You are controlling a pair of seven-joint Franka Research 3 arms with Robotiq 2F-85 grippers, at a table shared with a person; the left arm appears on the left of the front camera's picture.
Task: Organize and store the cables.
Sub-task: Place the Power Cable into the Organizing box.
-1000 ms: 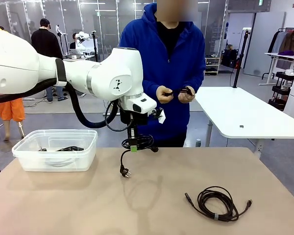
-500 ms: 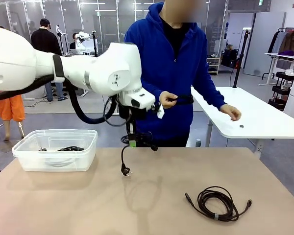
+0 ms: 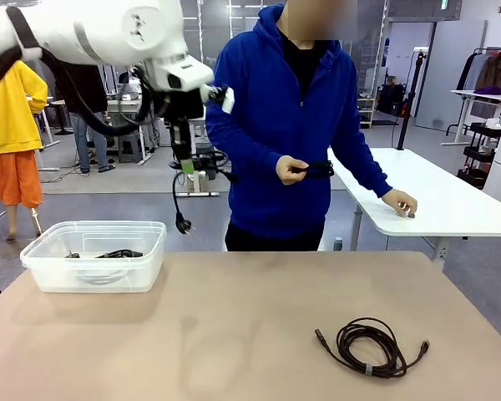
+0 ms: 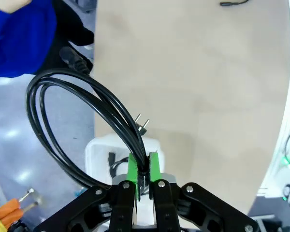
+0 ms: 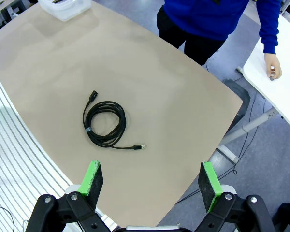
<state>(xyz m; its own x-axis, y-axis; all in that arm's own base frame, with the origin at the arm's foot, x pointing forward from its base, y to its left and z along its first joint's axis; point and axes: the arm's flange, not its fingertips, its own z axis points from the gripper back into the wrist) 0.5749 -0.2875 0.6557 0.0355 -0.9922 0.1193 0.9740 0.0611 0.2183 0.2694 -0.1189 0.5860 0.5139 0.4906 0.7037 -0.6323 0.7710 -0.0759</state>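
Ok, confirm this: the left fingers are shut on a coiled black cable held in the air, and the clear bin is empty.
Wrong on one point: the front view shows the clear bin holding dark cables. The rest stands: the left fingers are shut on a coiled black cable held in the air.

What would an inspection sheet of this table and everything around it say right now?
Surface: beige table, mostly bare.
Job's things: clear bin on the robot's left side, dark cords inside.
Clutter: nothing seen.
Grippers: left fingers shut on a black cable, raised in the air; right fingers open, holding nothing.
Cables: dark coil lies on the table; the person's hand holds a small black bundle.
Surroundings: person in blue at the far side; white table behind.
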